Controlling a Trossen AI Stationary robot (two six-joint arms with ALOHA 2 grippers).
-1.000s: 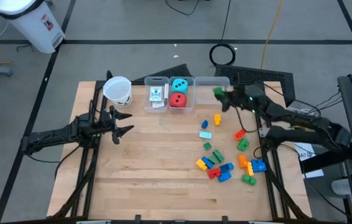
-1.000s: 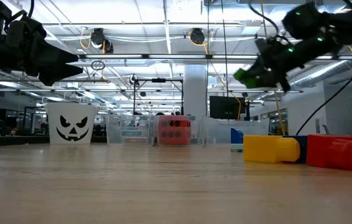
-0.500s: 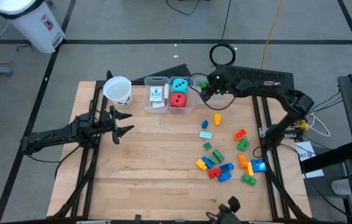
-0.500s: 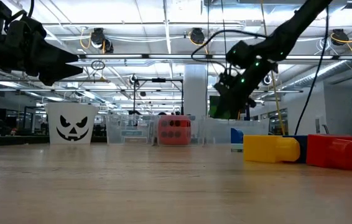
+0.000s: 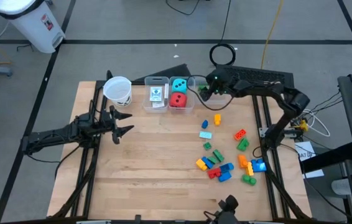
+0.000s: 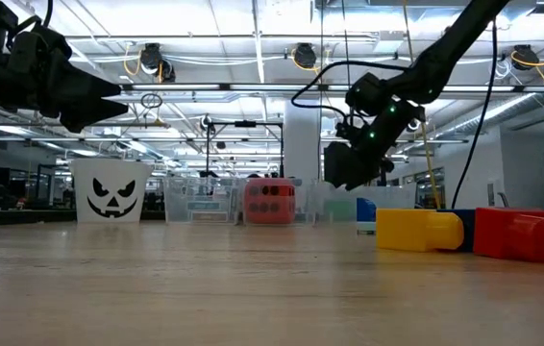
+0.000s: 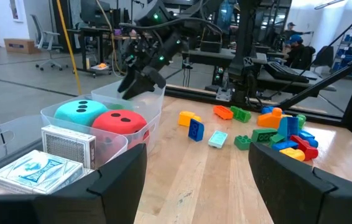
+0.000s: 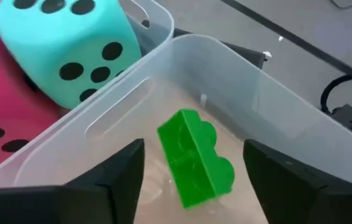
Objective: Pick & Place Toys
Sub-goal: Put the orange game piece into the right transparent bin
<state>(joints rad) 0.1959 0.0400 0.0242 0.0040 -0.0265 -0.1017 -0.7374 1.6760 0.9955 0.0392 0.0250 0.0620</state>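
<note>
My right gripper (image 5: pixel 202 92) hangs open over the right clear bin (image 5: pixel 218 81) at the table's far edge. A green brick (image 8: pixel 194 158) lies inside that bin, in the gap ahead of the two fingers and apart from both. The teal die (image 5: pixel 178 84) and red die (image 5: pixel 177 99) sit in the middle bin. Two white card packs (image 5: pixel 156 95) sit in the left bin. Several coloured bricks (image 5: pixel 221 167) lie loose on the table's right half. My left gripper (image 5: pixel 125 123) waits open and empty at the table's left, near the cup.
A white paper cup (image 5: pixel 118 90) with a pumpkin face stands at the far left, beside the bins. The three clear bins stand in a row along the far edge. Bare wood lies across the table's middle and near left (image 5: pixel 145 174).
My right gripper has swung from the table's far right toward the left and down, carrying the green brick over the right bin. The brick now lies inside the bin, clear of the fingers.
</note>
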